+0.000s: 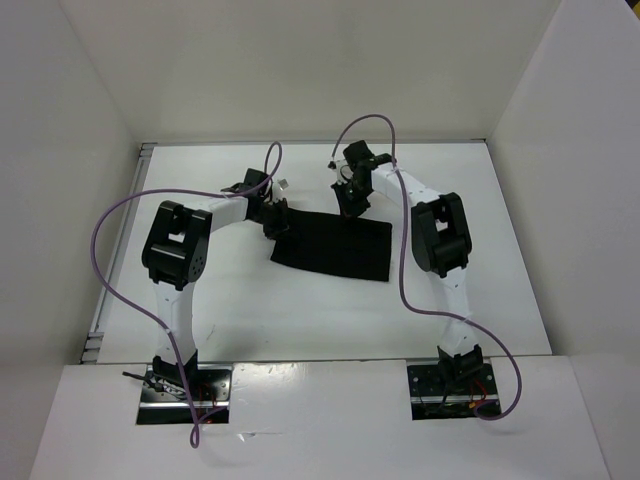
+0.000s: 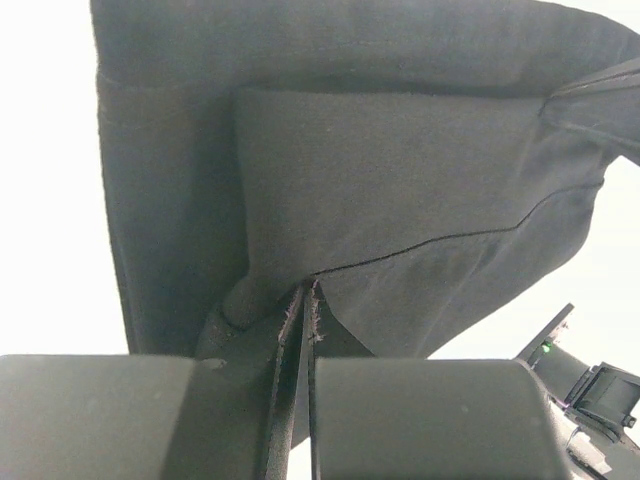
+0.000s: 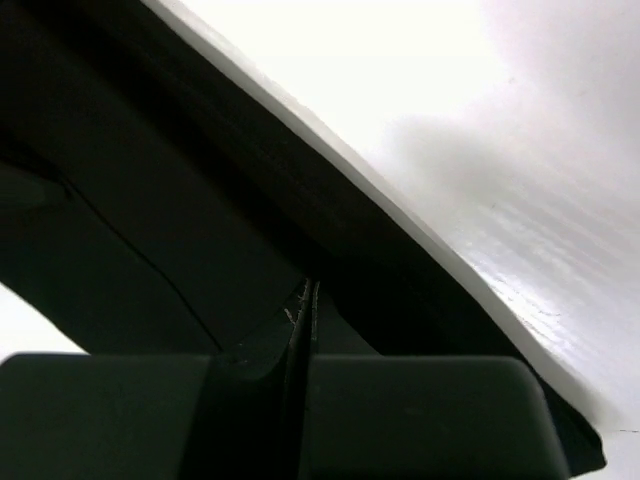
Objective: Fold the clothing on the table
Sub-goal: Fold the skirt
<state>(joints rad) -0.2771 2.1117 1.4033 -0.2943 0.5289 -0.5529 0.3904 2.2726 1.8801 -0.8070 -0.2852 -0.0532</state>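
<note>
The black clothing (image 1: pixel 335 250) lies as a flat, roughly rectangular band across the middle of the white table (image 1: pixel 300 310). My left gripper (image 1: pixel 275 222) is at its left end. In the left wrist view the jaws (image 2: pixel 305 298) are shut on a pinched fold of the clothing (image 2: pixel 380 170), which spreads out ahead of them. My right gripper (image 1: pixel 352 205) is at the far edge, near the middle of the garment. In the right wrist view its jaws (image 3: pixel 305 295) are pressed together with the dark clothing (image 3: pixel 150 230) drawn up to their tips.
White upright walls (image 1: pixel 560 110) enclose the table on the left, back and right. Purple cables (image 1: pixel 115 270) loop beside each arm. The right arm's links (image 1: pixel 440 235) stand just right of the garment. Bare table (image 3: pixel 480 120) shows beyond the cloth's edge.
</note>
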